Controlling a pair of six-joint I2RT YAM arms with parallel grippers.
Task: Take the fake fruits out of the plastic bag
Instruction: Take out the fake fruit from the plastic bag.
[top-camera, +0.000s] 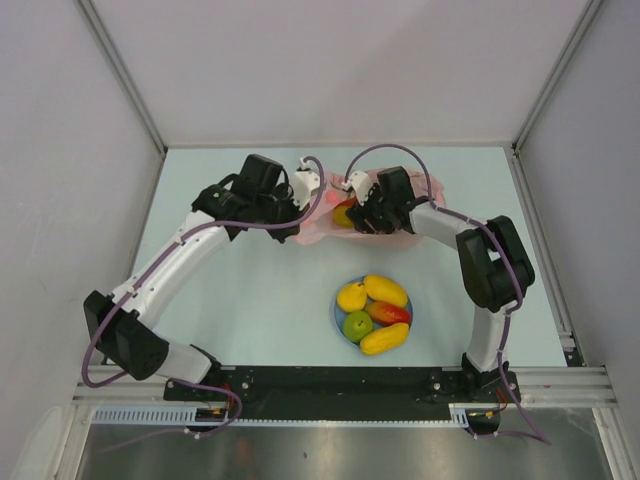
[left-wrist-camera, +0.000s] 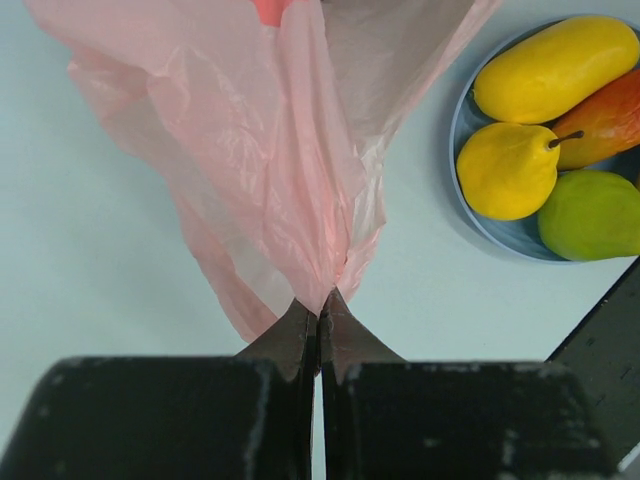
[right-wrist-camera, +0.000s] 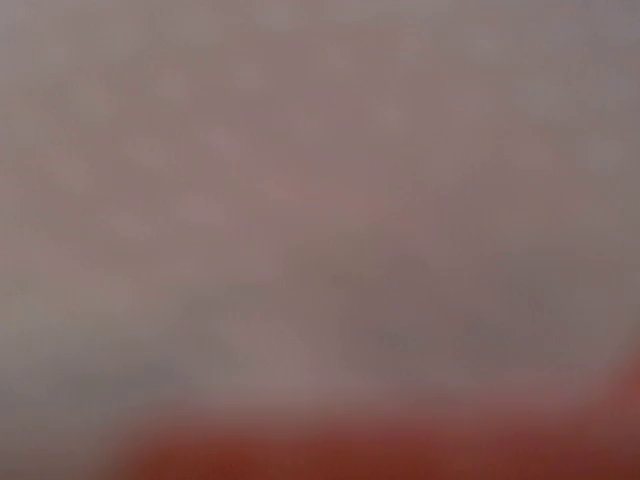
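The pink plastic bag (top-camera: 318, 232) lies at the back of the table, its mouth lifted. My left gripper (top-camera: 308, 192) is shut on a gathered fold of the bag (left-wrist-camera: 270, 150), its tips (left-wrist-camera: 320, 305) pinched together on the film. My right gripper (top-camera: 358, 212) reaches into the bag from the right, next to a yellow-and-red fruit (top-camera: 343, 214) that shows through the opening. Its jaws are hidden by the bag and the arm. The right wrist view is only a pink-grey blur with a red band along the bottom. Several fake fruits (top-camera: 372, 312) lie on a blue plate.
The round blue plate (top-camera: 336, 318) sits in front of the bag, near the middle of the table. In the left wrist view its rim (left-wrist-camera: 455, 130) shows at the right, holding a yellow pear (left-wrist-camera: 510, 170), a yellow mango (left-wrist-camera: 555, 70) and a green fruit (left-wrist-camera: 595, 215). White walls enclose the table.
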